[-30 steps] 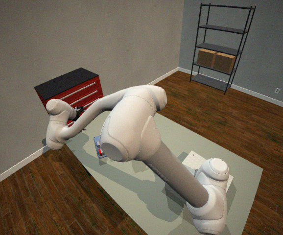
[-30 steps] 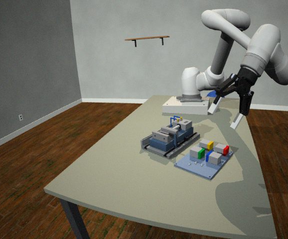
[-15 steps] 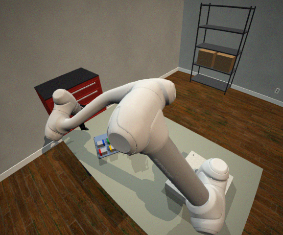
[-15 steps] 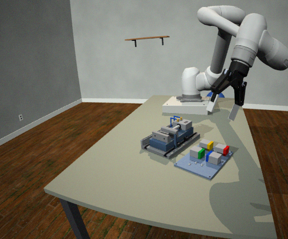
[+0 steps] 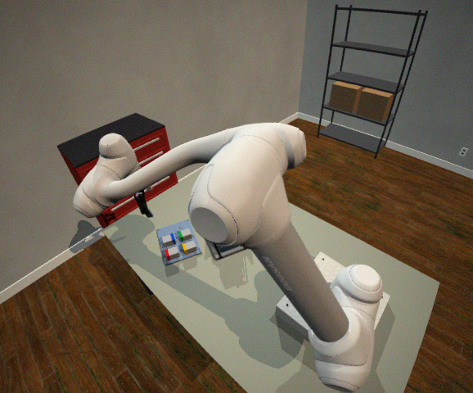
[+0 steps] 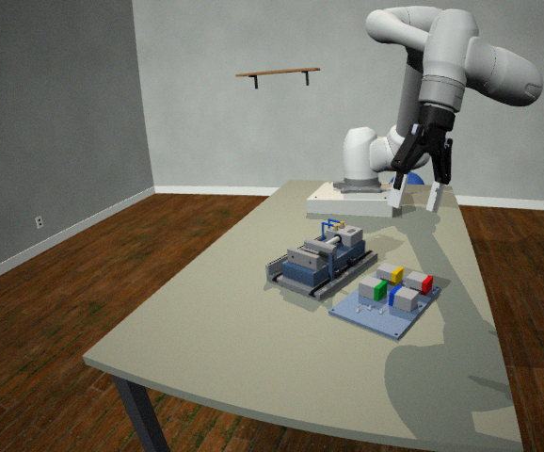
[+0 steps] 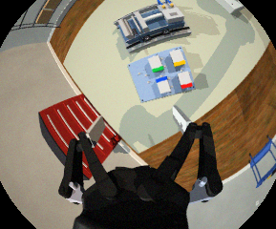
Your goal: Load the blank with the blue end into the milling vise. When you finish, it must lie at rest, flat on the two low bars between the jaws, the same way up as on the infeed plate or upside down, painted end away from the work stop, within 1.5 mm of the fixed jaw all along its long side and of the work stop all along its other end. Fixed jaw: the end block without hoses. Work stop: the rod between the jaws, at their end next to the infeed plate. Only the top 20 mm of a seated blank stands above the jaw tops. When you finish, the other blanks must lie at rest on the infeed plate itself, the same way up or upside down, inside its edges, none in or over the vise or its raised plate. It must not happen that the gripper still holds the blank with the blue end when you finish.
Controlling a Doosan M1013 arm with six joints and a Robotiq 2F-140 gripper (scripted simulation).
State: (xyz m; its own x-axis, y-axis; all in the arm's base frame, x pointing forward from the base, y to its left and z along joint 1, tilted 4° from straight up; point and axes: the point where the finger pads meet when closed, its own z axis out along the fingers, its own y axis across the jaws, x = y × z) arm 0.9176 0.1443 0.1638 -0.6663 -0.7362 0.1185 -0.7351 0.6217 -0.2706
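The blank with the blue end (image 6: 403, 298) lies on the blue-grey infeed plate (image 6: 384, 307), at its near right, blue end toward the vise. It also shows in the top view (image 5: 168, 239) and in the wrist view (image 7: 164, 84). The milling vise (image 6: 323, 261) stands left of the plate, with blue hoses at its far block. I see no blank between its jaws. In the top view the arm hides most of the vise. My gripper (image 6: 414, 198) is open and empty. It hangs high above the table, beyond the plate's near right corner, and shows in the wrist view (image 7: 139, 124).
Three other blanks lie on the plate: green end (image 6: 373, 287), yellow end (image 6: 390, 273), red end (image 6: 419, 281). The robot's base plinth (image 6: 355, 200) sits at the table's far end. A red tool cabinet (image 5: 118, 164) stands beyond the table edge.
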